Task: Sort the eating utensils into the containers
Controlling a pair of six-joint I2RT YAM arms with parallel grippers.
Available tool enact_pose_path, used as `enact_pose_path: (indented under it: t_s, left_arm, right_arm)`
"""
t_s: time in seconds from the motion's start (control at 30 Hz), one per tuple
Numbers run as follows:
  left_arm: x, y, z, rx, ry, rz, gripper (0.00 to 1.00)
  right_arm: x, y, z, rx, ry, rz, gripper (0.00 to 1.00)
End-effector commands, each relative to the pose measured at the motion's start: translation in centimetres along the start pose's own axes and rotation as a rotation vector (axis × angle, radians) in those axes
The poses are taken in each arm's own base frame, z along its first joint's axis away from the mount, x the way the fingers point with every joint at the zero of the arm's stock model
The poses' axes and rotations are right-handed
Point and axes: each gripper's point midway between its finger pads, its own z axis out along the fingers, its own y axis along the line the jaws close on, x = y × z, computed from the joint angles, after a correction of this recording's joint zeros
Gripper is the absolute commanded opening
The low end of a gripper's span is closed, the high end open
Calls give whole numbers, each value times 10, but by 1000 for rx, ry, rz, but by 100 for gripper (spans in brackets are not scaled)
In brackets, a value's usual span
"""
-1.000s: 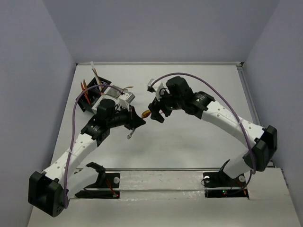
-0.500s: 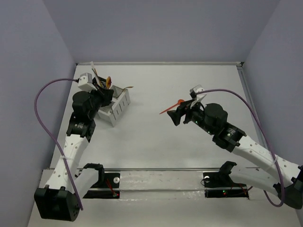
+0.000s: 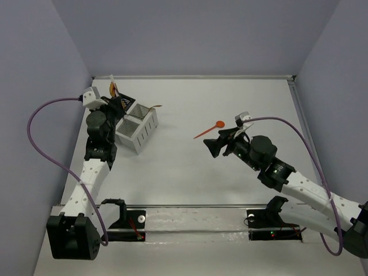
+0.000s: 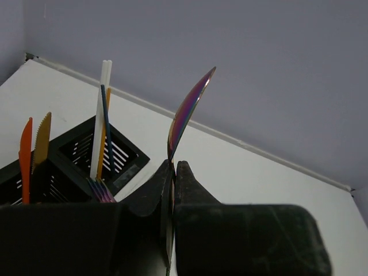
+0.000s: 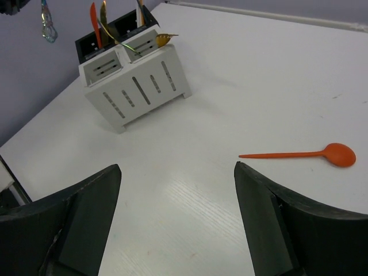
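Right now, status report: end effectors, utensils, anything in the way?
Left end effector shut on rainbow spoon. Right end effector open, empty. Orange spoon loose on table, unobstructed.

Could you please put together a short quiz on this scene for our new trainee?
1. True or false: the orange spoon lies on the table, outside both holders.
2. Which claw grips the rainbow utensil? A left, B right, C neither.
3. Fill in: the white holder stands beside the ___ holder.
Key: 1 true; 2 A, the left claw; 3 black holder.
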Motion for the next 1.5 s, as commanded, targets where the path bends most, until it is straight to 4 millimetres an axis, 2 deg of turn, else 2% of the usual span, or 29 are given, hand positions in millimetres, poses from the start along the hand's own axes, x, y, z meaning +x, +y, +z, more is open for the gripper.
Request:
enact_pose_path:
  t_s: [0.0, 0.17, 0.3, 0.57, 0.97, 1.13, 1.37, 1.47]
  left_arm:
    - [-24, 13, 8, -43, -164, 61, 6]
    - [-3, 24, 15, -49, -161, 73, 6]
    - [3, 26, 16, -32, -177, 78, 6]
    - [32, 27, 19, -27, -155, 97, 6]
    - [48, 43, 21, -74, -168, 120, 6]
    - [59, 45, 19, -70, -160, 109, 14]
    - [70, 52, 17, -94, -146, 111, 16]
    - [78, 53, 14, -101, -140, 110, 22]
  right_arm:
    - [-20, 6, -1, -29, -101, 35, 85]
    - [-19, 9, 0, -45, -103, 38, 84]
    - [-19, 11, -2, -62, -110, 40, 84]
    - [-17, 13, -1, -74, -110, 36, 84]
    - [-15, 17, -1, -104, -113, 32, 83]
    - [-15, 18, -1, -108, -118, 31, 83]
    - [-16, 17, -2, -103, -123, 30, 83]
    - [-16, 16, -2, -101, -125, 30, 83]
